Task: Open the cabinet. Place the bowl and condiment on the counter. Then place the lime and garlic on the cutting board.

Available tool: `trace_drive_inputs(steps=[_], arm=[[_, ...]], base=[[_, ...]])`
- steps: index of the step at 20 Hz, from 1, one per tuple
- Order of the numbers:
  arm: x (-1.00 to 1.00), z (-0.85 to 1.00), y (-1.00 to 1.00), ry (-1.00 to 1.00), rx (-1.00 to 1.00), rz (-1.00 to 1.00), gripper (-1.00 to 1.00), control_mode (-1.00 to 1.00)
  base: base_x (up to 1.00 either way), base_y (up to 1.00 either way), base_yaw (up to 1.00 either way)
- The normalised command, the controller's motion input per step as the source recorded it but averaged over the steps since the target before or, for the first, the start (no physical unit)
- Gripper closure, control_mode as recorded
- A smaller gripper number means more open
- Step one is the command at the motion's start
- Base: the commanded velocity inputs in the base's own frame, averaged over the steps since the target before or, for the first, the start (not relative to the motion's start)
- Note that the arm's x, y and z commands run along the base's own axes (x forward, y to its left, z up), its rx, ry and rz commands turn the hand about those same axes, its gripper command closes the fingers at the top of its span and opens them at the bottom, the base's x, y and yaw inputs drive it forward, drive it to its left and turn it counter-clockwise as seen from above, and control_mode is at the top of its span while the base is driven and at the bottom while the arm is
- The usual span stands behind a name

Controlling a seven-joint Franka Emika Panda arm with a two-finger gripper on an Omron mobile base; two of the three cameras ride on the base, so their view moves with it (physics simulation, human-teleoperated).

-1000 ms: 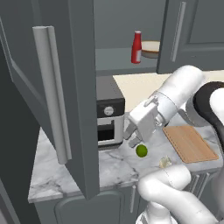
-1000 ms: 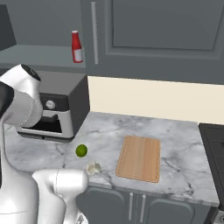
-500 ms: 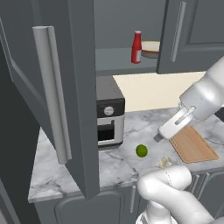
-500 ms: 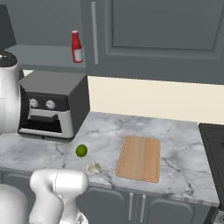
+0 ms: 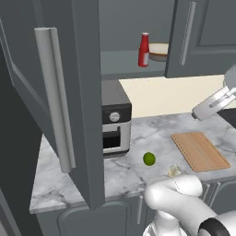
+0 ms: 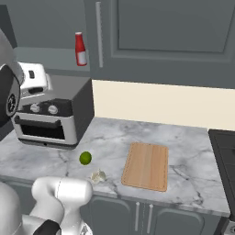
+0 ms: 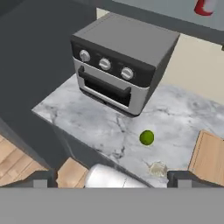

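Hanging: the jaws sit high above the front of the table, tips wide apart with nothing between them; the two dark finger tips are cut by the bottom of the hand view.
Hidden: in the left base view the jaws' end of the arm is seen side-on near the right edge, so their gap cannot be read there; in the right base view the white hand part by the oven is too partial to show the tips.
Lime: on the table below the jaws, between the tips' lines, in front of the toaster oven.
Garlic: just beside the lime, nearer the table's front edge; blurred and pale against the marble.
Cutting board: bare, flat on the table to the right of lime and garlic, apart from both; only its corner shows in the hand view.
Cabinet: its left door stands swung out toward the camera, hiding part of the oven in the left base view.
Condiment: upright on the cabinet shelf, well above the jaws.
Bowl: on the same shelf just beside the bottle, half hidden by the right door.
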Motion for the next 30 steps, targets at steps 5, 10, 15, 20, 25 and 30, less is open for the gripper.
trace_drive_inputs(steps=[5, 10, 15, 20, 25, 30], arm=[[0.54, 0.09, -0.47, -0.24, -0.08, -0.43, -1.0, -1.0], [0.43, 0.27, -0.52, -0.28, -0.02, -0.31, -1.0, -1.0], [0.49, 0.48, -0.41, -0.38, 0.0, -0.1, -1.0, -1.0], [0.78, 0.1, -0.07, -0.06, 0.04, -0.09, -1.0, -1.0], [0.72, -0.07, 0.0, 0.0, 0.07, -0.11, -1.0, -1.0], [0.66, -0.05, -0.02, 0.0, 0.07, -0.11, -1.0, -1.0]], base=[[0.0, 0.0, 0.0], [0.0, 0.0, 0.0], [0.0, 0.0, 0.0], [0.0, 0.0, 0.0], [0.0, 0.0, 0.0], [0.0, 0.0, 0.0]])
